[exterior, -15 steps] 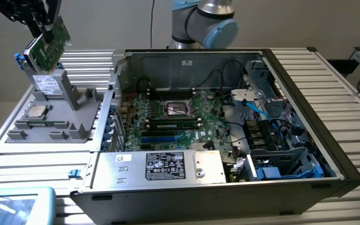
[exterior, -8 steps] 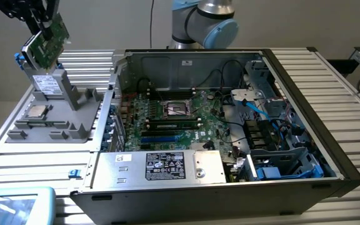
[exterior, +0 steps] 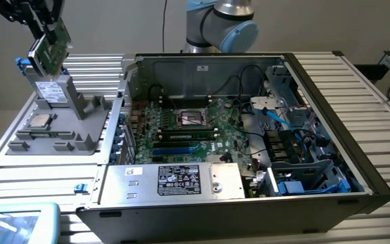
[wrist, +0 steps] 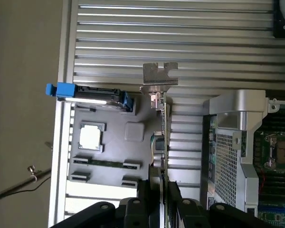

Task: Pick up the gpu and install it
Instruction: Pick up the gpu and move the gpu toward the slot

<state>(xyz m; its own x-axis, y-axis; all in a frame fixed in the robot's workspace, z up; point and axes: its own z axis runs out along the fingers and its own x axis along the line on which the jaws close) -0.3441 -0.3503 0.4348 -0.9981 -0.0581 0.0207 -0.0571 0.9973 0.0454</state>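
Note:
The gpu (exterior: 49,44), a small green card with a silver end bracket, hangs tilted in the air at the exterior view's far left. It is above the grey parts holder (exterior: 66,109). My gripper (exterior: 44,28) is shut on its upper edge. In the wrist view the gpu (wrist: 162,118) appears edge-on, its silver bracket (wrist: 159,76) pointing away from me. My gripper (wrist: 159,192) has a black finger pressed on each face of the card. The open computer case (exterior: 296,91) with its green motherboard (exterior: 181,127) lies to the exterior view's right of the holder.
On the grey holder sit a silver processor chip (exterior: 39,120) and an upright labelled drive (exterior: 51,91). A silver power supply (exterior: 174,180) fills the case's near side, with cables and drive bays (exterior: 303,168) at its right. A screen corner (exterior: 12,223) shows at the lower left.

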